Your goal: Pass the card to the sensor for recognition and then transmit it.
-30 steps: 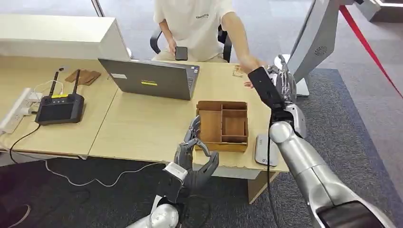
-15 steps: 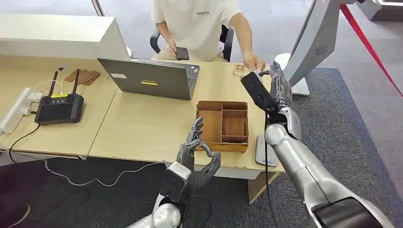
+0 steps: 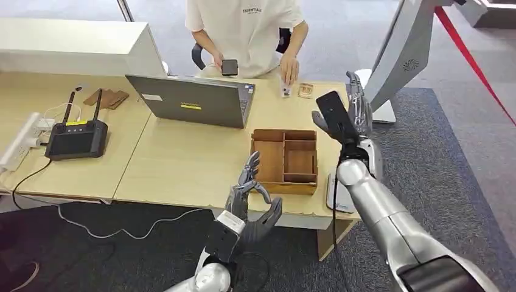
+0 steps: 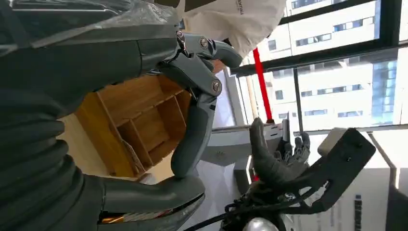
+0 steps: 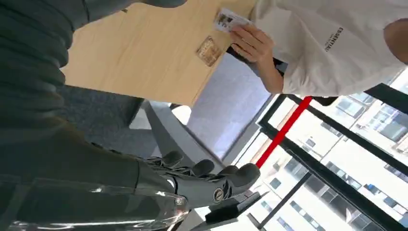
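Observation:
A small white card (image 3: 285,90) lies at the table's far edge under the fingers of a seated person's hand (image 3: 289,68); the right wrist view shows the same card (image 5: 230,20) pinched by that hand (image 5: 252,43). A brownish tag (image 3: 305,90) lies beside it. My right hand (image 3: 359,106) is raised over the table's right end, fingers straight and apart, holding nothing. My left hand (image 3: 249,188) hovers open at the front edge, by the wooden box (image 3: 283,186). A flat grey sensor pad (image 3: 338,196) lies right of the box.
An open laptop (image 3: 191,100) stands mid-table facing the person. A black controller with antennas (image 3: 77,137) and a white power strip (image 3: 24,137) lie at the left. A white machine column (image 3: 407,48) rises beyond the table's right end. Carpet lies around the table.
The person's hand has drawn back from beside my right hand to the table's far edge, now with the card under it. My right hand has shifted slightly left. The left hand has barely moved.

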You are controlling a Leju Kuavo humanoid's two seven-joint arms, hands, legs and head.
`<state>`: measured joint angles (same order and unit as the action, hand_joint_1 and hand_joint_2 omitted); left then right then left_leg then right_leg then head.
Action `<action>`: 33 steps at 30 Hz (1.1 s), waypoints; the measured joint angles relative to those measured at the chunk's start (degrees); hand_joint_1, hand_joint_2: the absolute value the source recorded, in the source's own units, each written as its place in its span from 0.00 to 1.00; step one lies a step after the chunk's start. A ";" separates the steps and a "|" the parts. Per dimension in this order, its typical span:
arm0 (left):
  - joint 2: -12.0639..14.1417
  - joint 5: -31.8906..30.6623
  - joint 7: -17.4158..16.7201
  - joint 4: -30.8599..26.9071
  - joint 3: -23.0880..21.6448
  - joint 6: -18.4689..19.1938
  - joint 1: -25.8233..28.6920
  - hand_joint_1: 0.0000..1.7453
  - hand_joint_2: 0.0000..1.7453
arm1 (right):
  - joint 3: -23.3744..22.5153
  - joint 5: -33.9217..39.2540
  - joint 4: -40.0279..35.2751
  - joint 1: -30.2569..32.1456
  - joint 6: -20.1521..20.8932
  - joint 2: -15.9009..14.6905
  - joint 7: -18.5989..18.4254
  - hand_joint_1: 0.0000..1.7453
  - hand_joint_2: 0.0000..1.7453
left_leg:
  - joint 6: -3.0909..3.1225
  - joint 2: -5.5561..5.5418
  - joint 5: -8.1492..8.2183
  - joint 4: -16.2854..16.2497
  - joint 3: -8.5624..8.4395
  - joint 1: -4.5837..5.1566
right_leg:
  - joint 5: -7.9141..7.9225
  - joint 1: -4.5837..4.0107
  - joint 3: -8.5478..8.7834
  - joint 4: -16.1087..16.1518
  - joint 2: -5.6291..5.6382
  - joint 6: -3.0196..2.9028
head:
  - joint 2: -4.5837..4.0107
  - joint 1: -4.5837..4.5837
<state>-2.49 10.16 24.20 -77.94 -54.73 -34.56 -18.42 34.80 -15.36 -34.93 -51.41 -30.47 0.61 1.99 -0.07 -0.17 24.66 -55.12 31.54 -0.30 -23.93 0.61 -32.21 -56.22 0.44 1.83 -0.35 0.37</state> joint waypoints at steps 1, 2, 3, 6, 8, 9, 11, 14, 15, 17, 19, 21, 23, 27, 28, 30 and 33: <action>0.15 -0.20 -0.02 -0.04 0.02 -0.20 0.12 0.00 1.00 | -0.17 1.10 -0.82 0.56 -0.39 0.02 0.67 0.00 1.00 | 0.00 0.00 0.00 0.00 0.00 0.00 | 0.00 0.00 -0.01 0.00 0.00 0.00 | 0.00 0.00; 0.28 -0.37 -0.18 -0.20 0.02 -0.42 0.30 0.00 1.00 | -0.26 2.52 -1.97 1.29 -0.92 -0.02 1.22 0.00 1.00 | 0.00 0.00 0.00 0.00 0.00 0.00 | 0.00 0.00 0.00 0.01 0.00 0.00 | 0.00 0.00; 0.48 -0.48 -0.33 -0.41 0.07 -0.54 0.51 0.00 1.00 | -0.39 3.80 -3.66 2.34 -1.74 -0.13 1.79 0.00 1.00 | 0.00 0.00 0.00 0.00 0.00 -0.01 | -0.01 0.00 0.00 0.01 0.00 0.00 | 0.00 0.02; 1.01 -1.07 -0.81 -0.94 0.20 -0.96 0.94 0.00 1.00 | -0.66 7.41 -8.31 5.47 -3.54 -0.61 2.42 0.00 1.00 | 0.00 0.00 0.00 0.00 -0.01 -0.01 | -0.01 -0.01 0.00 0.02 0.00 0.00 | 0.00 0.00; 1.33 -1.40 -1.05 -1.46 0.39 -1.29 1.32 0.00 1.00 | -0.81 9.95 -11.59 8.07 -5.03 -1.22 2.99 0.00 1.00 | 0.00 0.00 0.00 0.01 0.00 -0.01 | -0.02 -0.01 0.01 0.02 -0.01 0.00 | 0.00 0.02; 1.64 -1.68 -1.31 -1.79 0.46 -1.42 1.56 0.00 1.00 | -1.09 11.49 -14.02 9.85 -5.75 -1.62 3.58 0.00 1.00 | 0.00 -0.01 0.01 0.01 0.00 0.00 | -0.02 0.00 0.01 0.02 -0.01 0.00 | 0.00 0.02; 2.01 -2.42 -1.51 -2.38 0.66 -1.46 2.01 0.00 1.00 | -1.59 13.28 -17.78 12.77 -6.45 -2.23 4.43 0.00 1.00 | 0.00 -0.01 0.01 0.01 0.00 0.00 | -0.01 0.00 0.01 0.03 0.00 0.00 | 0.00 0.02; 2.49 -3.50 -1.84 -3.19 1.31 -1.51 2.80 0.00 1.00 | -2.08 15.76 -22.65 16.64 -6.84 -3.19 6.27 0.00 1.00 | 0.00 -0.01 0.01 0.01 -0.02 0.00 | -0.01 0.00 0.02 0.05 0.00 0.00 | 0.00 0.02; 2.62 -3.67 -1.88 -3.41 1.47 -1.53 3.07 0.00 1.00 | -2.16 16.37 -23.78 17.95 -6.93 -3.43 6.80 0.00 1.00 | 0.00 -0.01 0.01 0.01 -0.02 0.00 | -0.01 0.00 0.02 0.05 0.00 0.00 | 0.00 0.02; 2.93 -4.28 -2.08 -3.87 1.84 -1.53 3.44 0.00 1.00 | -2.21 18.50 -26.37 20.04 -6.95 -3.82 7.93 0.00 1.00 | 0.00 -0.01 0.01 0.01 -0.03 0.00 | -0.01 0.00 0.02 0.05 0.00 0.00 | 0.00 0.00; 3.19 -4.79 -2.23 -4.35 2.05 -1.53 3.84 0.00 1.00 | -2.51 21.01 -28.64 22.52 -6.82 -4.24 9.01 0.00 1.00 | 0.00 0.00 0.01 0.01 -0.02 -0.01 | -0.02 0.00 0.02 0.05 0.00 0.00 | 0.00 0.00; 3.39 -5.20 -2.49 -4.79 2.45 -1.53 4.30 0.00 1.00 | -2.89 22.95 -31.17 24.80 -6.77 -4.59 9.94 0.00 1.00 | 0.00 -0.01 0.01 0.02 -0.02 0.00 | -0.02 0.00 0.01 0.05 0.00 0.00 | 0.00 0.00; 3.61 -5.42 -3.00 -5.09 2.64 -1.53 4.45 0.00 1.00 | -3.13 23.36 -33.42 26.57 -6.71 -5.01 10.38 0.00 1.00 | 0.00 0.00 0.01 0.02 -0.02 0.00 | -0.02 0.00 0.01 0.05 0.01 0.00 | 0.00 0.00; 3.80 -5.44 -3.43 -5.60 2.89 -1.53 4.50 0.00 1.00 | -3.15 22.32 -37.57 29.06 -6.54 -5.60 10.51 0.00 1.00 | 0.00 -0.01 0.01 0.02 -0.02 0.00 | -0.02 0.00 0.01 0.05 0.01 -0.01 | 0.00 0.02; 3.80 -5.35 -3.43 -5.60 2.88 -1.53 4.50 0.00 1.00 | -3.12 21.83 -38.46 29.57 -6.51 -5.75 10.51 0.00 1.00 | 0.00 0.00 0.01 0.02 -0.02 0.00 | -0.02 0.00 0.01 0.05 0.01 -0.01 | 0.00 0.00; 3.82 -5.11 -3.43 -5.60 2.89 -1.53 4.48 0.00 1.00 | -3.13 21.11 -40.17 30.62 -6.40 -6.01 10.23 0.00 1.00 | 0.00 0.00 0.01 0.02 -0.02 0.00 | -0.02 0.00 0.02 0.05 0.01 0.00 | 0.00 0.02; 3.82 -4.79 -3.41 -5.60 2.88 -1.53 4.40 0.00 1.00 | -3.10 19.74 -41.55 31.37 -6.56 -6.16 9.85 0.00 1.00 | 0.00 0.01 0.01 0.02 -0.02 0.00 | -0.01 0.00 0.02 0.05 0.01 -0.01 | 0.00 0.02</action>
<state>1.33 5.38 20.79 -83.54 -51.84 -36.09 -14.02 31.69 4.38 -76.48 -20.04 -37.02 -5.55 11.85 -0.07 -0.17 24.68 -55.10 31.52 -0.30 -23.95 0.61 -32.20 -56.17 0.45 1.83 -0.35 0.39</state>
